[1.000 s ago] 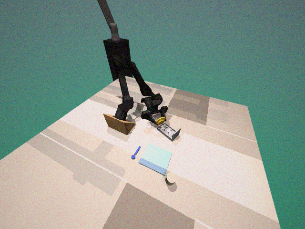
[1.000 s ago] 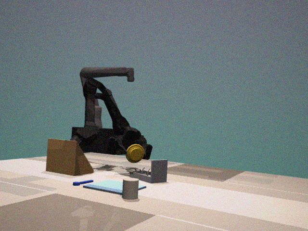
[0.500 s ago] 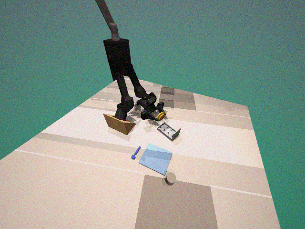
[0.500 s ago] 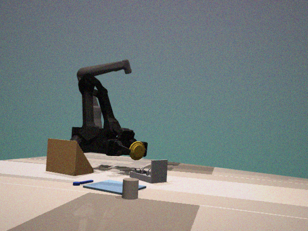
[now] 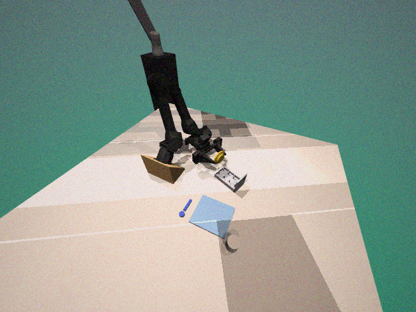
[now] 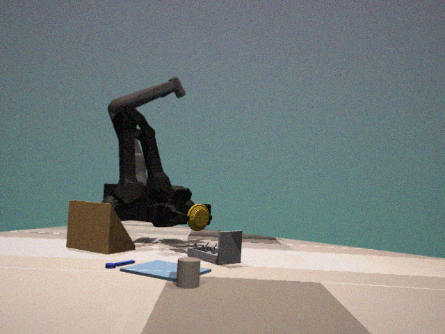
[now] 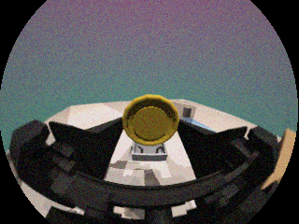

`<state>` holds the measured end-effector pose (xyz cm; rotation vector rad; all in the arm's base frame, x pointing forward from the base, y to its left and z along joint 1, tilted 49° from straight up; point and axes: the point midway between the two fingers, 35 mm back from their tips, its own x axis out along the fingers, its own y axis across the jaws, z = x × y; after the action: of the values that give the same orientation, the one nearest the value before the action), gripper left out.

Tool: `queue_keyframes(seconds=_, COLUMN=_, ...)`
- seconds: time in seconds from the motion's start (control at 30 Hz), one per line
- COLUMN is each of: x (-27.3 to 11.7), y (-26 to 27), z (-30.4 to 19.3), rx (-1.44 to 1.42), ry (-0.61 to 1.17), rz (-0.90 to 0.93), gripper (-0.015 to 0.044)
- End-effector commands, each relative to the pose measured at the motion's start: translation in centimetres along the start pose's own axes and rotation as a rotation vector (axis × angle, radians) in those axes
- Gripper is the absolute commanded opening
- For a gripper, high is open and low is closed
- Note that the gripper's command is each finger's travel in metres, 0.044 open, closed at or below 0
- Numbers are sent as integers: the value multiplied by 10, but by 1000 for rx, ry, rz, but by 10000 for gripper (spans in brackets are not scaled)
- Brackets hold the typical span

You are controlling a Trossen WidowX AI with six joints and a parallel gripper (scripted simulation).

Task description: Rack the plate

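The yellow round plate is held up on edge, roughly upright, clear of the table. My gripper is shut on it, with one finger on each side of its rim. The grey dish rack stands on the table beyond the plate as seen from the arm, with a tall panel at its far end and small rails inside. The plate is higher than the rails and short of the rack, touching none of it. In the wrist view the plate hides part of the rack.
A brown wedge-shaped block stands close beside the arm's base. A flat blue square lies past the rack, with a blue spoon beside it and a grey cylinder at its corner.
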<state>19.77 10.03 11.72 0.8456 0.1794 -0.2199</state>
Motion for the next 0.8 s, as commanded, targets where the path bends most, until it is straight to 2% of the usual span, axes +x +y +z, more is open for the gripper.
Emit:
queue_keyframes(seconds=0.0, x=2, y=-1, z=-4, rx=-6, ry=-4, rz=-4, gripper=0)
queue_keyframes(seconds=0.77, x=27, y=-1, z=-28, rx=10, ry=-3, rz=1, gripper=0)
